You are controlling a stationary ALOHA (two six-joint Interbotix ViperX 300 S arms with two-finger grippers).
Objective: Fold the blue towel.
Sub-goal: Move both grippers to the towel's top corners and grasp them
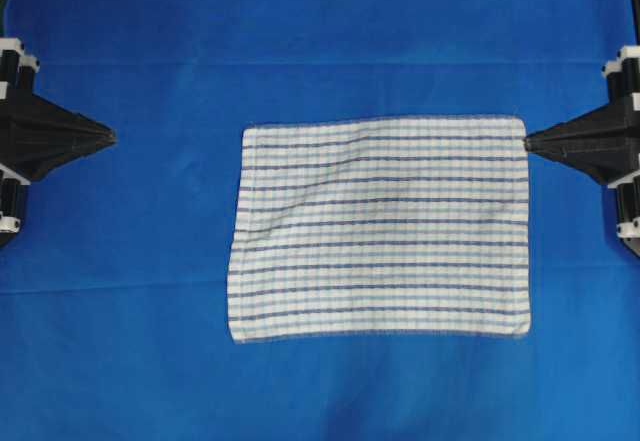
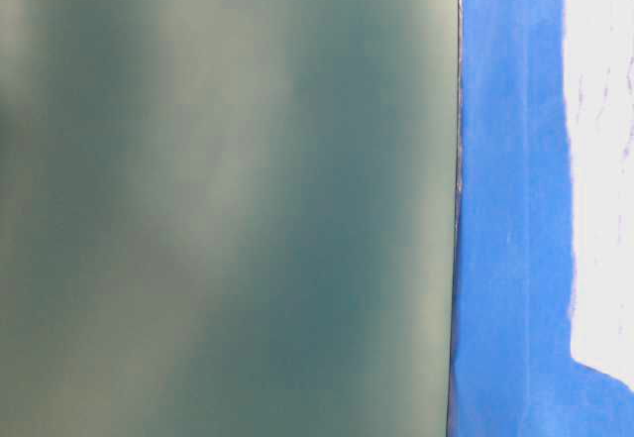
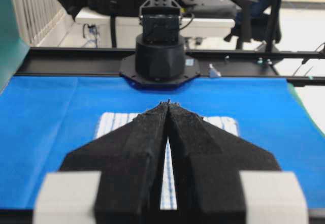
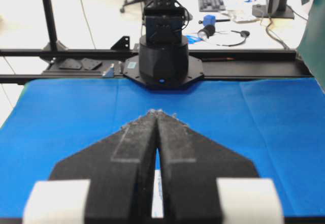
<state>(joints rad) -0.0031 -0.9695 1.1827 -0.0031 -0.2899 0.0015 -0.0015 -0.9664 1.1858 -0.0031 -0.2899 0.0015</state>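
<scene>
Overhead: the blue towel (image 1: 380, 229), a white cloth crossed by thin dark blue and pale teal stripes, lies flat and unfolded near the centre of the bright blue table cover (image 1: 320, 21). Its bottom edge runs slightly wider than its top, and a few soft wrinkles show toward its left side. At 9 o'clock the left gripper (image 1: 110, 137) points inward, well apart from the towel, its fingers drawn together to a point with nothing between them. At 3 o'clock the right gripper (image 1: 527, 143) also comes to a closed point, its tip just at the towel's upper right corner; whether it touches the cloth cannot be told from here.

Table level: most of the frame is a blurred grey-green surface (image 2: 228, 199). A strip of the blue cover (image 2: 510, 209) runs down the right, and a washed-out white patch at 3 o'clock is probably the towel.

Left wrist: the left gripper (image 3: 168, 103) has its black fingers pressed together and holds nothing. The towel (image 3: 114, 122) lies beyond it, with the opposite arm's base (image 3: 160, 56) at 12 o'clock.

Right wrist: the right gripper (image 4: 155, 112) is likewise pinched closed. A sliver of white cloth (image 4: 158, 193) shows below its fingers. The other arm's base (image 4: 162, 56) stands at 12 o'clock.
</scene>
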